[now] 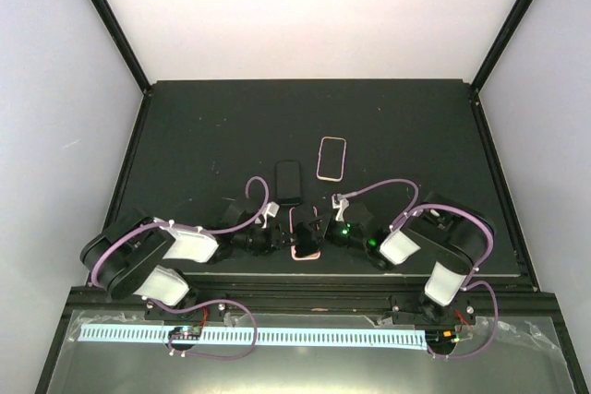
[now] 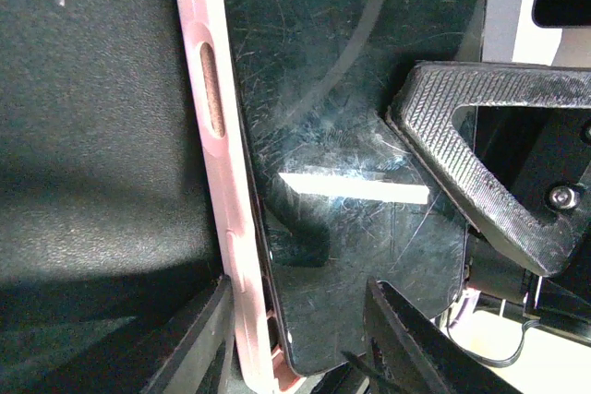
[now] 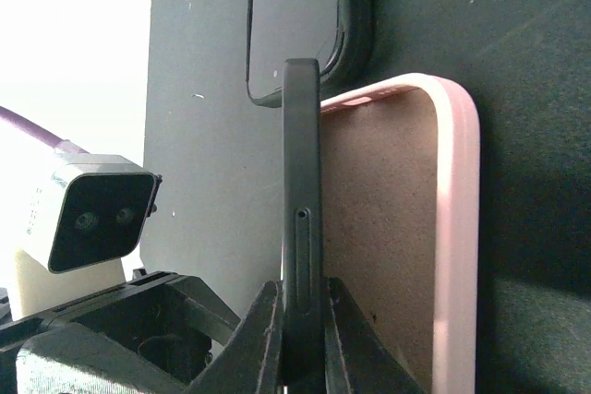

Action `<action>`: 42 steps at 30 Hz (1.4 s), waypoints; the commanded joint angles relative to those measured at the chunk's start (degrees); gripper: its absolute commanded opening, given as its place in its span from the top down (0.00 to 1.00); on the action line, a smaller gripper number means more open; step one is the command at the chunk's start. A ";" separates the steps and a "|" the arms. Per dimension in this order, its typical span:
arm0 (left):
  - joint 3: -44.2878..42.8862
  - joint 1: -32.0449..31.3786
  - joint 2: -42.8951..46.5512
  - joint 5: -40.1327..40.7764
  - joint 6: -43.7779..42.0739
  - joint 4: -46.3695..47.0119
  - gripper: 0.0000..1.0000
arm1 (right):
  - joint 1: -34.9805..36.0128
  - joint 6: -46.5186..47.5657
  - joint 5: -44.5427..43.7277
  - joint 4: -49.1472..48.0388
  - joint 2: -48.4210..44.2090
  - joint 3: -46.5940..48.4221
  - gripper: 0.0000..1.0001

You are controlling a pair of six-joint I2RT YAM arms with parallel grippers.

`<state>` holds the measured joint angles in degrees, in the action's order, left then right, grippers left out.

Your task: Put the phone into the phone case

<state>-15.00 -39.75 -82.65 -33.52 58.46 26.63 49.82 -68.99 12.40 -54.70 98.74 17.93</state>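
The dark table (image 1: 185, 136) carries everything. Close to its near edge, about midway along, the pink phone case (image 3: 397, 228) lies open side up between my two arms. The black phone (image 3: 302, 228) stands on its long edge along one wall of that case, not flat in it. My right jaws are clenched on one end of the phone. My left jaws straddle an end of the case, one finger (image 2: 199, 348) against the pink wall; whether they grip I cannot tell. Toward the far edge, a black handset (image 1: 288, 182) lies close by the case's corner, and beyond it a second pink case (image 1: 331, 158)
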 commanded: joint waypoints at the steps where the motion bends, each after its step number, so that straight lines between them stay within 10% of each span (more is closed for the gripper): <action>1: -1.82 -2.32 -1.91 1.08 1.99 5.71 0.60 | 0.66 -1.69 0.31 -3.07 2.57 -2.18 0.99; 19: -2.69 -6.75 -1.83 3.87 3.68 7.45 0.66 | 4.36 -1.18 -1.72 -2.24 2.56 -1.93 0.96; 35: -2.05 -6.76 1.31 6.17 2.19 3.28 0.66 | 4.31 15.89 -12.30 41.80 -17.51 10.25 0.54; 42: -2.34 -6.75 1.84 7.23 1.43 1.65 0.66 | 4.32 18.88 -15.96 47.83 -20.82 11.03 0.57</action>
<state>-15.64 -46.22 -81.62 -27.75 61.49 29.12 53.98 -53.69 0.36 -12.27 79.31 27.53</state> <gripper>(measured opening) 0.337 0.467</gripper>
